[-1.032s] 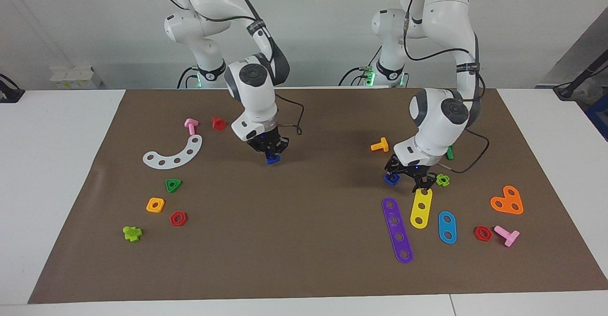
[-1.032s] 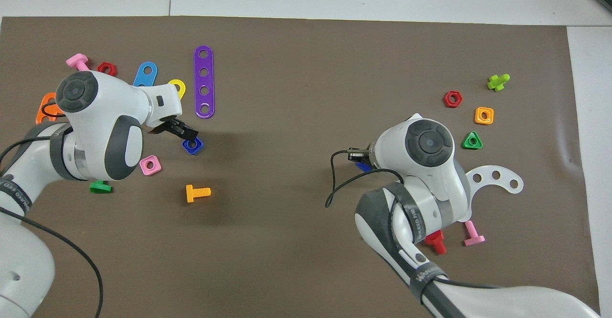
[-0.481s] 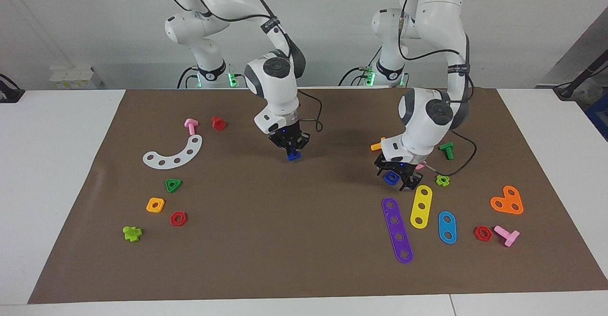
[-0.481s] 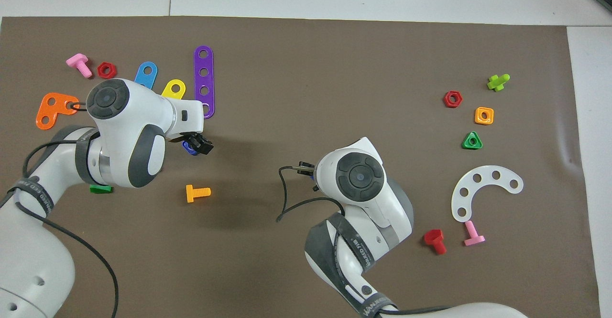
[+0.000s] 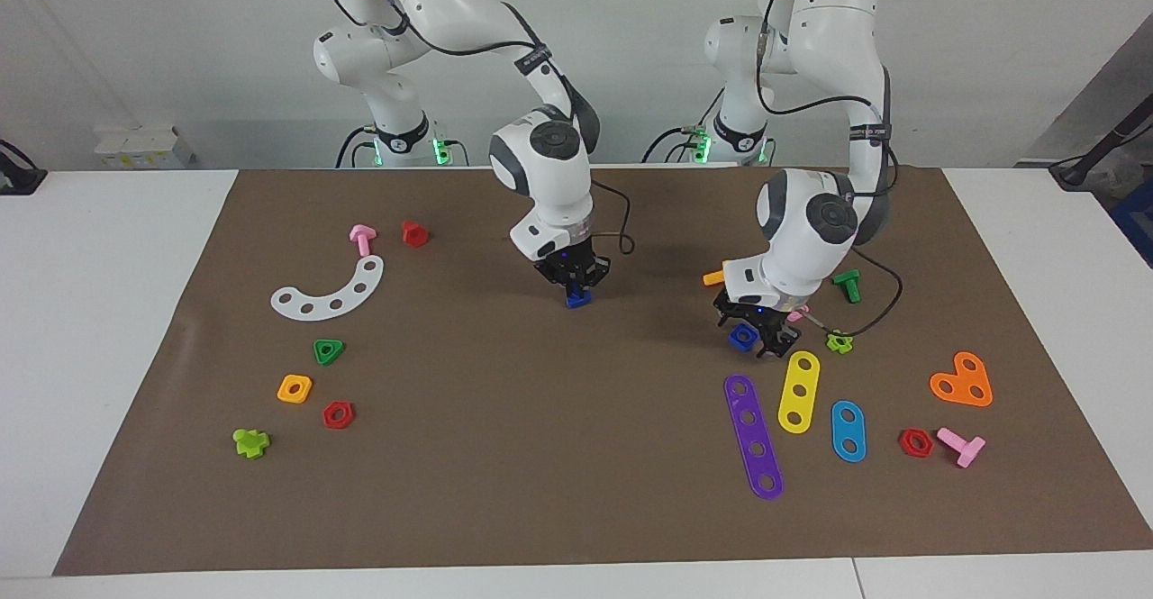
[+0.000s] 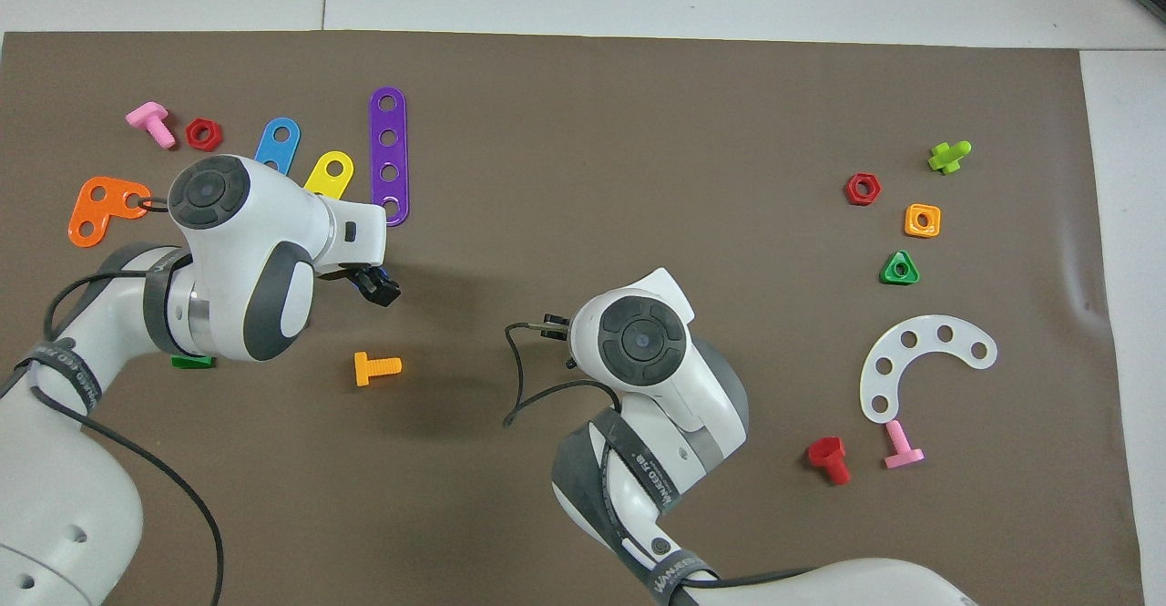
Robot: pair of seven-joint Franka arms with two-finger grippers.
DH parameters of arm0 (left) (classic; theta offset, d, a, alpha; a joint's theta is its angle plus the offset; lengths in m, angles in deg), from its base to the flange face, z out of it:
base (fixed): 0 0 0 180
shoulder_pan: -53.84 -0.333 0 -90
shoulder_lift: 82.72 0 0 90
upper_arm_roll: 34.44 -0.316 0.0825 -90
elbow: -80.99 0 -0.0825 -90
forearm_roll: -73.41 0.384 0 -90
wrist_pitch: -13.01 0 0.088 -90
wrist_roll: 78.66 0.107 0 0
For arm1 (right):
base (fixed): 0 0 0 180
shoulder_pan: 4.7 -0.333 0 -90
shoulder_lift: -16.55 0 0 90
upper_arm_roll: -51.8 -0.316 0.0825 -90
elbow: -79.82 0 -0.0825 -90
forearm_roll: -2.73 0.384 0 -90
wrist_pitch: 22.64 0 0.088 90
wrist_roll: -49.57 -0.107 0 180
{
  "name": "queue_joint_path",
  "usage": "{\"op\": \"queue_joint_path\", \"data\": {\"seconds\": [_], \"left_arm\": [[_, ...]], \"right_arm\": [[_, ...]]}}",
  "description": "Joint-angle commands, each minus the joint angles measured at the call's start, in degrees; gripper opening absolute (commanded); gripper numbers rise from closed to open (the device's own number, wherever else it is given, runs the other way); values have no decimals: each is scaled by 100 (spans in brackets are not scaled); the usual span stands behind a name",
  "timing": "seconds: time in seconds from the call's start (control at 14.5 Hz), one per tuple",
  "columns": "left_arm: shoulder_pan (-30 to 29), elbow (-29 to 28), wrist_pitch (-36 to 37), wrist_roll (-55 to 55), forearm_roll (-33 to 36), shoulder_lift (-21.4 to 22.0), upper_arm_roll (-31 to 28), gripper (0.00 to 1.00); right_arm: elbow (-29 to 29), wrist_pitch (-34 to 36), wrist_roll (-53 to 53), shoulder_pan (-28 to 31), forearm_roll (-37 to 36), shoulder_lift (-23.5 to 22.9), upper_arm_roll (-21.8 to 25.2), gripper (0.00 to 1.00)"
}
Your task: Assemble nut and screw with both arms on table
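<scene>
The dark-blue nut point(image 5: 742, 337) lies on the brown mat point(image 5: 540, 455) of the white table point(image 5: 108, 311), toward the left arm's end. My left gripper point(image 5: 752, 333) is down low around the nut; in the overhead view it point(image 6: 375, 282) covers almost all of the nut. My right gripper point(image 5: 574, 285) is shut on the dark-blue screw point(image 5: 576, 298) and holds it just above the middle of the mat. In the overhead view the right arm's wrist hides that gripper and the screw.
Close around the left gripper lie an orange bolt point(image 5: 716, 276), a green bolt point(image 5: 847, 285), a lime piece point(image 5: 839, 342), a yellow strip point(image 5: 799, 392) and a purple strip point(image 5: 754, 437). A white curved strip point(image 5: 329, 290) and a green triangular nut point(image 5: 329, 351) lie toward the right arm's end.
My right gripper has carried the screw toward the middle of the mat, closer to the left arm. My left gripper has shifted onto the nut and is still moving slowly there.
</scene>
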Motion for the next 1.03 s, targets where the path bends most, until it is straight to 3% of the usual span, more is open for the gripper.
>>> {"op": "queue_joint_path", "data": {"seconds": [0.0,0.28,0.69,0.96], "left_arm": [[62,-178,48,70,309,124,-75,88],[27,-196,83,79,452,133,-66,84],[71,-275,74,79,452,177,-66,72],[71,-301,83,61,452,177,-66,52]], "right_arm": [[206,14,-249,59,-30,-12,23,96],[225,260,-74,453,-30,444,58,98],[181,1059,1340,1385,49,1209,58,98],[189,1639,2587,2105,76,1683,58,99]]}}
